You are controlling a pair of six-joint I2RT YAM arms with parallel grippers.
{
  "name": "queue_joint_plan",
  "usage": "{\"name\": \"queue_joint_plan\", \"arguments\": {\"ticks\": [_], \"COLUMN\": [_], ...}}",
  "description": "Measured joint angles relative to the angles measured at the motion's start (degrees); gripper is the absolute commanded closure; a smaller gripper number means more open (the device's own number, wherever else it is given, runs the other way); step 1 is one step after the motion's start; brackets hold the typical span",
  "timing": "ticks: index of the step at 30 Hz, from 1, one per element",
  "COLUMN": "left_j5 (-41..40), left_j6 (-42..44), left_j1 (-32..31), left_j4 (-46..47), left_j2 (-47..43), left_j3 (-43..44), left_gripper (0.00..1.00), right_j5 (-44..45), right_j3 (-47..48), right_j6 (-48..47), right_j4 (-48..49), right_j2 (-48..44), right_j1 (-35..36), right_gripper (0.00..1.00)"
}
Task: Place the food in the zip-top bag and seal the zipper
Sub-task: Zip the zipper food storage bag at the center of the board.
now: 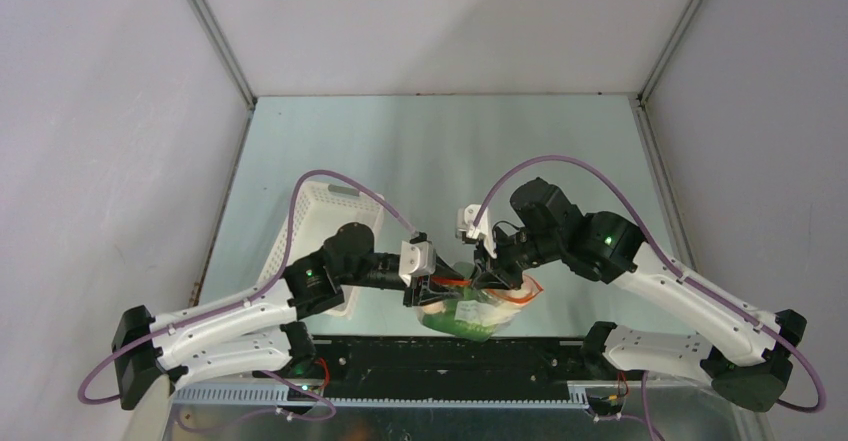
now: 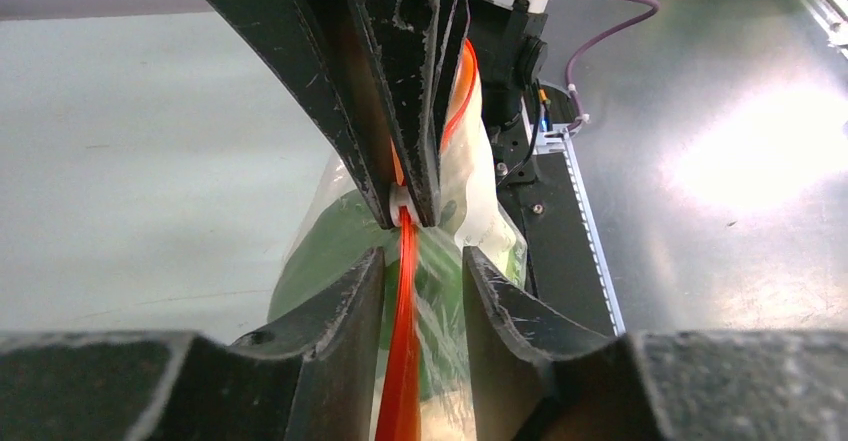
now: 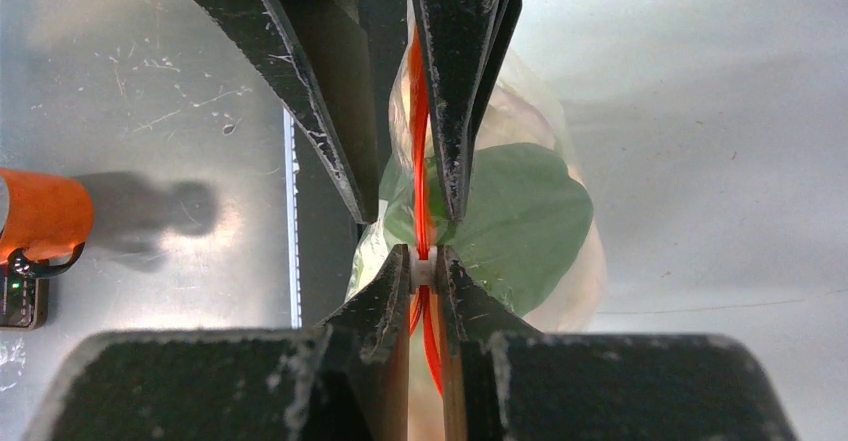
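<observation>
The right gripper is closed almost fully, its two fingertips pinching the small white end of the zipper. The left gripper stands partly open. Its fingers straddle the red-orange strip just beside the right gripper, with the strip close against one finger and a clear gap to the other, so no clamp on the strip is visible. The zip-top bag hangs below both grippers, between them and the black rail at the near edge of the table. Whether its base rests on the table cannot be told. The food is inside the bag. The top view shows both arms converging on the bag mouth and a white basket beside the left arm, but the finger gaps are too small to read there. The left wrist view shows the gap beside the strip and the right gripper's pinch from the opposite side. The right wrist view shows a broad green printed area on the clear plastic, with pale shapes behind it that cannot be identified. An orange cylinder at that view's left edge is cut off. The fingers cover most of the bag mouth, so how much of the zipper is sealed cannot be determined.
</observation>
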Motion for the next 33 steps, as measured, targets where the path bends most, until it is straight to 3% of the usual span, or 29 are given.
{"name": "queue_joint_plan", "arguments": {"ticks": [1,6,13,23,33], "left_j5": [0.0,-0.2,-3.7,-23.4,-27.4], "left_j6": [0.0,-0.5,-4.2,-16.0,-17.9], "left_j1": [0.0,0.0,-0.5,-7.6,-8.4], "left_j4": [-0.1,-0.2,-1.6,-1.3,1.1], "left_j2": [0.0,0.0,0.6,-7.8,-10.2], "left_j3": [0.0,0.0,1.0,-4.1,-6.4], "left_gripper": [0.67,0.98,1.0,1.0,1.0], "right_j5": [0.0,-0.2,0.6,3.3,8.1], "right_j3": [0.0,0.0,0.0,0.0,0.0], "right_j6": [0.0,0.0,0.0,0.0,-0.4], "right_j4": [0.0,-0.2,-0.4,-0.2,-2.6], "right_j2": [0.0,0.0,0.0,-0.5,-3.9], "right_j1": [0.0,0.3,0.3,-0.1,-0.9], "right_gripper": [1.0,1.0,1.0,1.0,1.0]}}
